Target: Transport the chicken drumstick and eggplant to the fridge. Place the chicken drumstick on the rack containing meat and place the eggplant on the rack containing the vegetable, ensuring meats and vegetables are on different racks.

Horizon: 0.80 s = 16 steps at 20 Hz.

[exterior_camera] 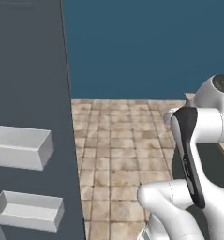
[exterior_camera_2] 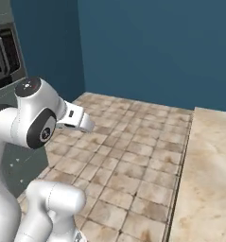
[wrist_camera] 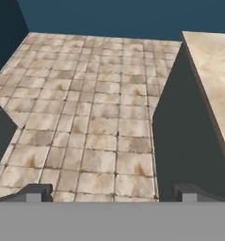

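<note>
Hand view: counter (wrist_camera: 212, 70) beside tiled floor (wrist_camera: 85, 108).

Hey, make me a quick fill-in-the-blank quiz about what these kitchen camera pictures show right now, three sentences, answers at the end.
1. The floor is covered in beige ____.
2. In the hand view, the hand has its two fingertips set wide apart, so it is ____.
3. The wall behind the floor is dark ____.

Missing words: tiles; open; blue
</note>
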{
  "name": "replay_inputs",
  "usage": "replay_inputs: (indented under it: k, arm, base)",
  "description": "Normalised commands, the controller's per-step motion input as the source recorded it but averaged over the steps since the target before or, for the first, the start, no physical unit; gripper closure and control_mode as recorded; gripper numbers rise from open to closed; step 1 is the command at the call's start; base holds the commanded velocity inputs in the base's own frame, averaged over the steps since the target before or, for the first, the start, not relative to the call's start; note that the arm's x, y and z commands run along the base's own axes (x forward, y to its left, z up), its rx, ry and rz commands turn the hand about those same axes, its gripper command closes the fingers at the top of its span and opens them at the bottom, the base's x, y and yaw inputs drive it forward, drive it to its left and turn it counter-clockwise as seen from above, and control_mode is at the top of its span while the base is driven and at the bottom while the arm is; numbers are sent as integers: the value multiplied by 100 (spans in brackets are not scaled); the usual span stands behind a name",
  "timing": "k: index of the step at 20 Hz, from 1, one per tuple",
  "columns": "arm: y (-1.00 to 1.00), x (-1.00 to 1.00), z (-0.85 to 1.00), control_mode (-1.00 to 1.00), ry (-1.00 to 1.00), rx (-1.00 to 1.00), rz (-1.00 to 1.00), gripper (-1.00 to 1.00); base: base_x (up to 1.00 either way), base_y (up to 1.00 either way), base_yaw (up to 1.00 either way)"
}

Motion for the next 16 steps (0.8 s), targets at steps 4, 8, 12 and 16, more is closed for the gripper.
replay_inputs:
  k: [4, 8, 12, 16]
  arm:
    - [0, 0, 0, 100, 0, 0, 0, -100]
    - [0, 0, 0, 100, 0, 0, 0, -100]
    - [0, 0, 0, 100, 0, 0, 0, -100]
    - [0, 0, 0, 100, 0, 0, 0, -100]
  base:
    - [100, -39, -14]
    - [100, -38, -14]
    - [100, -25, -13]
    - [100, -11, -16]
